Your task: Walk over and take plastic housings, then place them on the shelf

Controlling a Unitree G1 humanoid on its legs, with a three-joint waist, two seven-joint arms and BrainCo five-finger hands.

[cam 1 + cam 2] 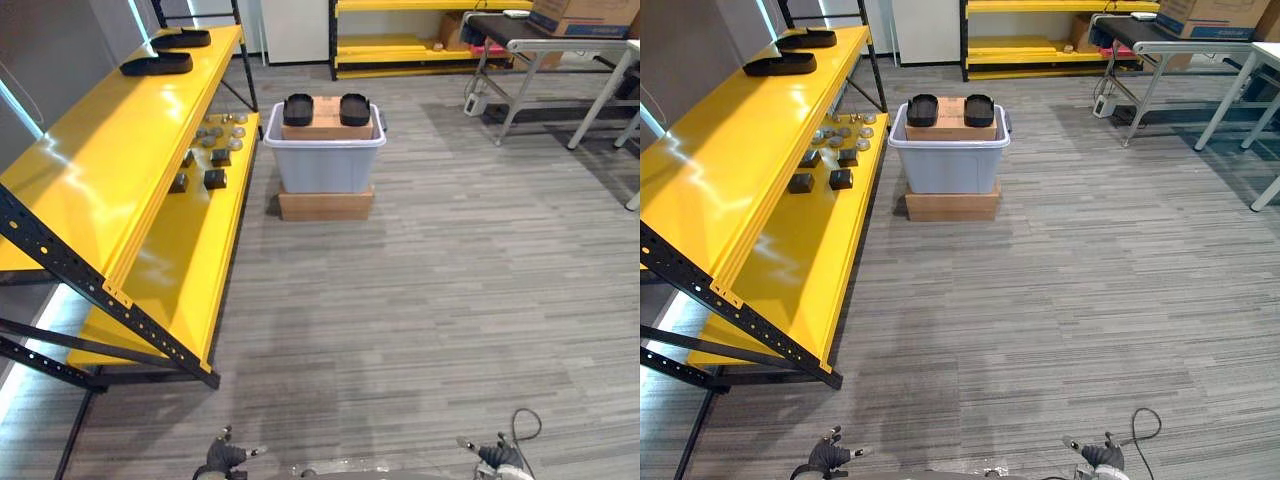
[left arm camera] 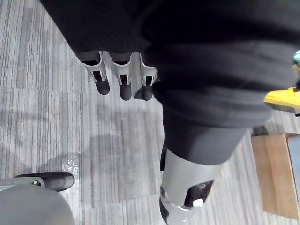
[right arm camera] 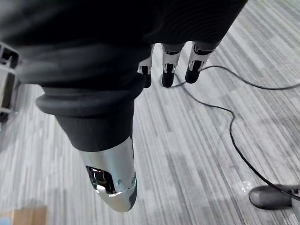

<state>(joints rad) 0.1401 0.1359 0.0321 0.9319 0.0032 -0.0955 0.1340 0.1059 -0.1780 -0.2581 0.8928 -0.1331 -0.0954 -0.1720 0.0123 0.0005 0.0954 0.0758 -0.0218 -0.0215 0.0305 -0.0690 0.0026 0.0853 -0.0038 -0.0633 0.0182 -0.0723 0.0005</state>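
Well, both hands hung low at the robot's sides, left hand [image 1: 225, 458] and right hand [image 1: 497, 457], the fingers [image 2: 122, 83] straight and slack in each wrist view, nothing held. The two black plastic housings [image 1: 298, 109] to fetch sat side by side on a brown carton [image 1: 326, 120] inside the grey bin [image 1: 323, 165], well ahead across bare floor. The bin stood raised on a flat cardboard box [image 1: 326, 204]. Step in hand, as I judged it: the walk over. Best line looked straight ahead, stopping short of the bin's near rim so each hand could come down over one housing. From here I could not tell whether they lay loose or were seated in something. The yellow shelf [image 1: 120, 150] ran along the left, its black corner brace [image 1: 60, 262] jutting nearest the path; worth keeping the left arm clear of it. The bin sat just beside the lower level, near small dark parts [image 1: 215, 178]. Wide open floor lay to the right, table legs [image 1: 510, 105] well off. Two shelved housings [image 1: 157, 64] occupied the top level's far end; nearer surface bare.
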